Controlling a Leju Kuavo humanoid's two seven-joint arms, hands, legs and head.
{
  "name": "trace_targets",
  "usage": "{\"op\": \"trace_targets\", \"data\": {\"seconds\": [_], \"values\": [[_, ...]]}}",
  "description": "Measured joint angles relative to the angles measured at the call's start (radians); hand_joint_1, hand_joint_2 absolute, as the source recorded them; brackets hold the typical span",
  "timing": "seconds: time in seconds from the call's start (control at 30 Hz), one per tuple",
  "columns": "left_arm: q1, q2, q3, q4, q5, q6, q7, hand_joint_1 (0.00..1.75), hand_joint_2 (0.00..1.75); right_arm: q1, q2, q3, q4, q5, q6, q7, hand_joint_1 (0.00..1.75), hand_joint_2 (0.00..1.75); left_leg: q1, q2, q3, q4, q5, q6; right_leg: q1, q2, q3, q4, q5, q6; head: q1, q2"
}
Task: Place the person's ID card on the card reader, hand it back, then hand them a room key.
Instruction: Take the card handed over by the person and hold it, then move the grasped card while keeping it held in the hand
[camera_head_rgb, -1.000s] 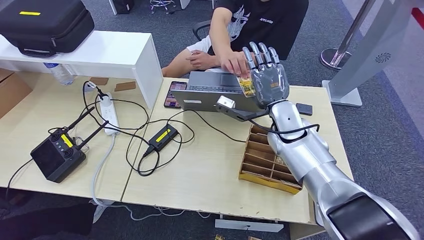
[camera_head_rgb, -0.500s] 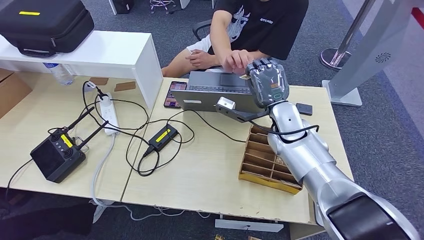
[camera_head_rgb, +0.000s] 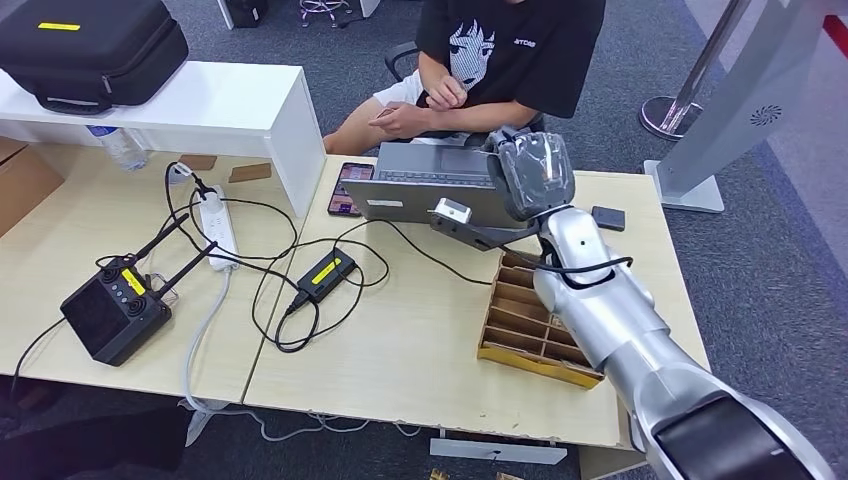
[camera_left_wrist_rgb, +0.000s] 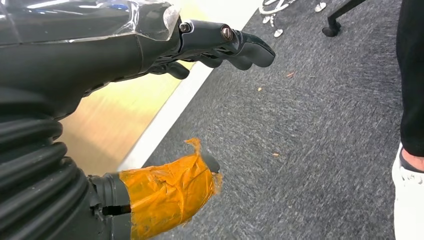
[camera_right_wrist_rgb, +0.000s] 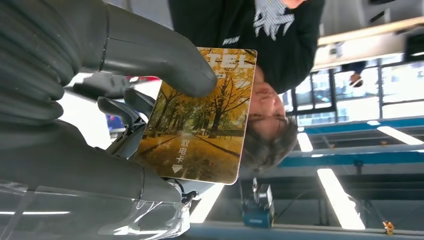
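Observation:
My right hand is raised over the back edge of the grey laptop, with its back toward the head camera. It pinches a card printed with yellow autumn trees between the thumb and the fingers. A person in a black T-shirt sits just behind the table, both hands drawn in at the lap. A small dark flat box lies on the table to the right of my hand. My left hand hangs beside a table edge over grey carpet, fingers apart, holding nothing.
A wooden divided tray lies under my right forearm. A phone lies left of the laptop. Cables, a power strip and a black controller cover the left half. A white shelf carries a black case.
The person let go of the card and pulled the hand back to the lap. My right hand's fingers closed on the card and the hand tipped forward.

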Motion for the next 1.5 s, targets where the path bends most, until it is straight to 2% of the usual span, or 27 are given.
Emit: {"op": "trace_targets", "data": {"seconds": [0.13,0.3,0.47,0.7,0.83,1.03,1.27,1.5], "values": [[0.006,0.0,0.0,0.0,0.061,0.0,-0.005,0.0,1.75,0.099,-0.007,-0.041,-0.121,-0.22,0.07,-0.126,1.75,1.75,0.0,-0.001,0.0,0.0,0.0,0.0,0.0,0.0,0.0,0.0,-0.001,0.0,0.0,0.0],[0.02,-0.002,0.001,0.0,0.127,0.0,0.027,0.0,1.75,0.345,-0.045,-0.087,-0.426,-0.46,0.134,-0.237,1.75,1.75,0.0,-0.001,0.0,0.0,-0.003,0.001,0.0,-0.001,0.0,-0.001,-0.002,0.001,0.0,0.0],[0.026,-0.003,0.001,-0.003,0.159,0.0,0.055,0.0,1.75,0.55,-0.089,-0.116,-0.666,-0.504,0.136,-0.266,1.75,1.75,0.0,0.0,-0.001,0.0,-0.004,0.002,0.0,-0.001,0.0,-0.002,-0.003,0.001,0.0,0.0],[0.032,-0.002,0.001,-0.01,0.183,0.0,0.077,0.0,1.75,0.711,-0.159,-0.154,-0.829,-0.482,0.13,-0.272,1.75,1.75,0.0,0.0,0.0,0.0,-0.004,0.002,0.0,-0.001,0.001,-0.002,-0.004,0.001,0.0,0.0],[0.033,-0.002,0.001,-0.015,0.183,0.0,0.083,0.0,1.75,0.754,-0.205,-0.226,-0.864,-0.483,0.087,-0.246,1.75,1.75,0.0,0.0,0.0,0.0,-0.004,0.002,0.0,-0.001,0.001,-0.003,-0.003,0.001,0.0,0.0],[0.034,-0.002,0.001,-0.018,0.188,0.0,0.092,0.0,1.75,0.8,-0.267,-0.393,-0.874,-0.444,0.047,-0.156,1.75,1.75,-0.001,0.0,0.0,0.0,-0.004,0.002,-0.001,-0.001,0.002,-0.003,-0.003,0.002,0.0,0.0],[0.034,-0.002,0.001,-0.018,0.188,0.0,0.099,0.0,1.75,0.818,-0.296,-0.466,-0.869,-0.406,0.05,-0.116,1.75,1.75,0.0,0.0,0.0,0.0,-0.004,0.002,0.0,-0.001,0.001,-0.003,-0.003,0.001,0.0,0.0],[0.035,-0.005,0.001,-0.023,0.191,0.0,0.131,0.0,1.75,0.828,-0.33,-0.576,-0.799,-0.266,0.068,0.076,1.75,1.75,-0.001,-0.001,-0.001,0.0,-0.005,0.002,0.0,-0.002,0.001,-0.003,-0.003,0.002,0.0,0.0]]}}
